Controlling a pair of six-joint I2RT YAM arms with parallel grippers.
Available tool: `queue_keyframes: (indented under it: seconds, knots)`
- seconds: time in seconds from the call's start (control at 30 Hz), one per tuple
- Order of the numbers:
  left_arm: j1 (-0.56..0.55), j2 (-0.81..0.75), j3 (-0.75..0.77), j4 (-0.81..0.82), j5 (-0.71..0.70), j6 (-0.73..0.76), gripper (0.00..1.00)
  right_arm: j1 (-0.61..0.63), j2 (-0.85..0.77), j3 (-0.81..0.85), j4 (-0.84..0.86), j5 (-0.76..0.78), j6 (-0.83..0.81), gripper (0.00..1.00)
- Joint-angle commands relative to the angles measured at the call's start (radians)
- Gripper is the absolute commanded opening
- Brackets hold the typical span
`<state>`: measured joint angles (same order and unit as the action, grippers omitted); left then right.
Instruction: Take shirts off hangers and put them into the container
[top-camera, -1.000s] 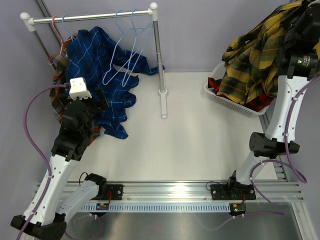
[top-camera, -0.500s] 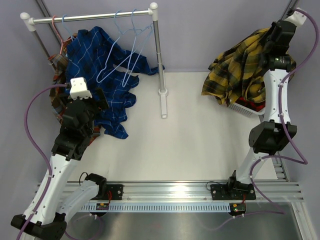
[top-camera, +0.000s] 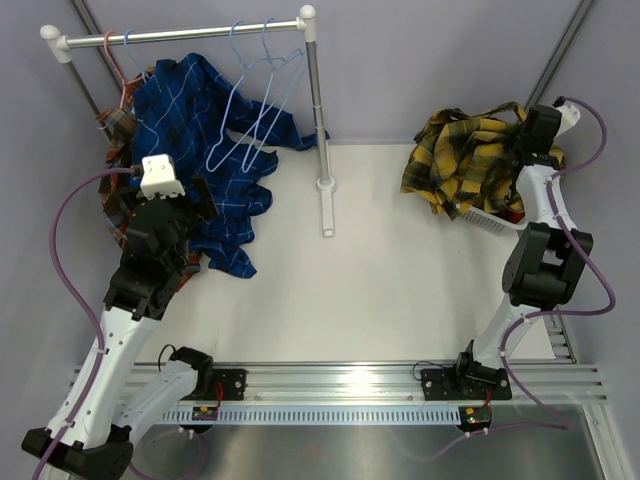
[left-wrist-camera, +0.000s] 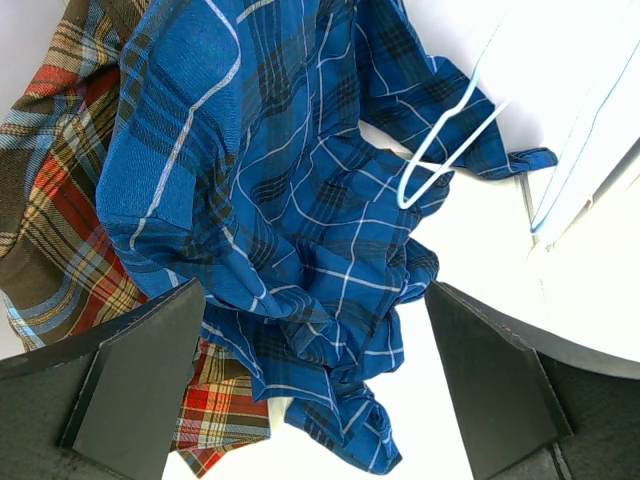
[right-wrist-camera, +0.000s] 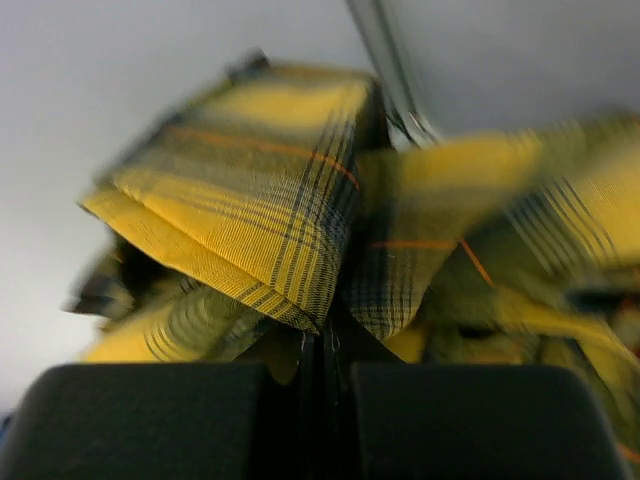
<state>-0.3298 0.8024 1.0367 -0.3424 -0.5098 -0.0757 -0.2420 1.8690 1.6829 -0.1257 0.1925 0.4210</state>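
Down from its high lift of a second ago, my right arm now reaches low over the far right corner of the worktop (top-camera: 380, 270). The yellow shirt (top-camera: 465, 160) that swung from it lies heaped across the basket (top-camera: 472, 216), spilling over its left rim. A scrap of red shirt (top-camera: 512, 212) shows in the basket beneath it. My left arm has not shifted.

Only the right wrist view shows the grip. My right tool (right-wrist-camera: 327, 365) is pinched tight on a fold of the yellow shirt, its fingers pressed together with cloth bunched above them, though that picture is blurred. From above, the arm and the cloth hide those fingers.

My left tool (left-wrist-camera: 312, 290) is spread wide and holds nothing. Its wrist view looks between the fingers onto the blue shirt (left-wrist-camera: 300, 200), with the brown shirt (left-wrist-camera: 60, 200) just beside and partly under it on the left. A light blue wire loop lies against the blue cloth.

The top view places both shirts below the left part of the rail (top-camera: 190, 33). Light blue hangers (top-camera: 255, 110) hook over the bar to the right of them, and a pink hanger (top-camera: 118, 70) sits near its left end.
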Motion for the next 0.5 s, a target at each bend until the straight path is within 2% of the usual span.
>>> queue_keyframes:
  seconds: [0.0,0.2,0.47]
  knots:
    - [0.006,-0.002,-0.007,0.059,0.004,-0.001,0.99,-0.026,-0.068,-0.13,0.0,0.021,0.13,0.0]
    - [0.006,-0.002,-0.006,0.057,0.007,-0.002,0.99,-0.046,-0.082,-0.242,-0.129,-0.036,0.245,0.0]
    - [0.006,-0.003,-0.006,0.057,0.004,-0.003,0.99,-0.043,0.108,-0.204,-0.324,-0.172,0.321,0.0]
